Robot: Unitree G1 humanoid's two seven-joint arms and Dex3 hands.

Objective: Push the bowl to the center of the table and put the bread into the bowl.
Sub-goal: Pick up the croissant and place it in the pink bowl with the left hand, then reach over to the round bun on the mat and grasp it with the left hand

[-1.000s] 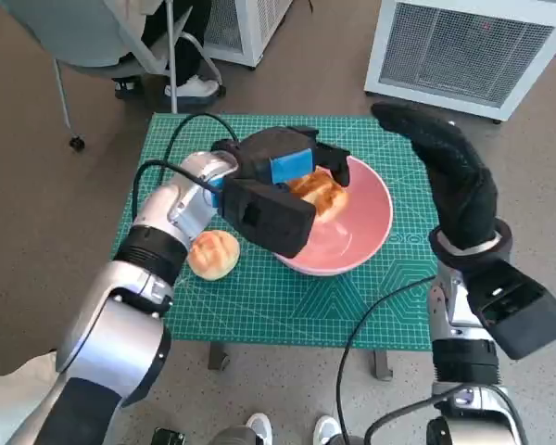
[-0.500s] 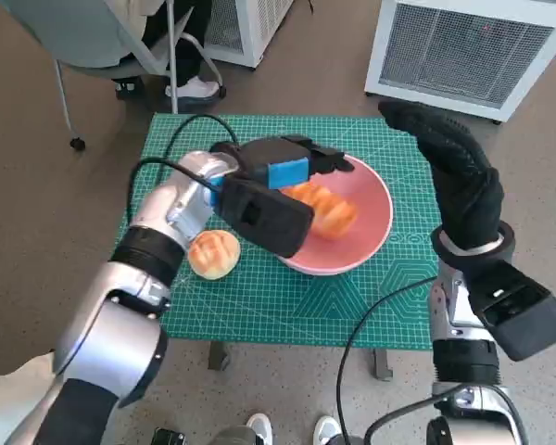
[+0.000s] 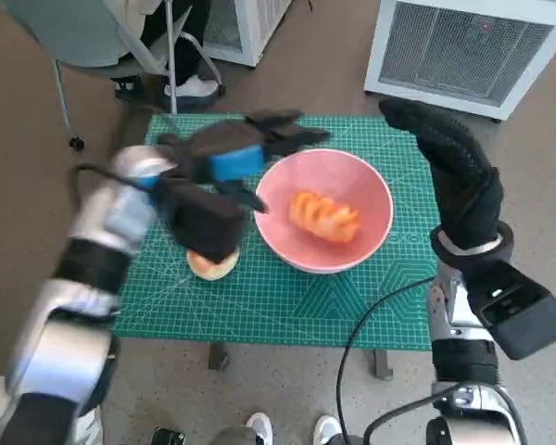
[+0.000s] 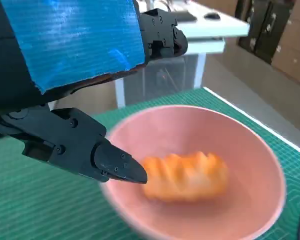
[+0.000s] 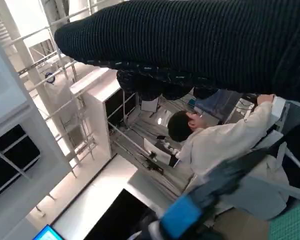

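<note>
Bread (image 3: 325,216) lies in pink bowl (image 3: 366,182), mid green mat (image 3: 287,301). Left hand (image 3: 230,159) blurred, beside bowl rim, fingers apart, holding nothing. Left wrist view: fingertip (image 4: 121,169) just at rim. Head view only: bun (image 3: 209,266) on mat, half hidden under left hand. Right hand (image 3: 454,171) raised beside bowl, fingers together. Right wrist view: person in white (image 5: 217,142).

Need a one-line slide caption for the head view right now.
Long bread lies in the pink bowl; left hand open beside it, round bun on the green mat.
</note>
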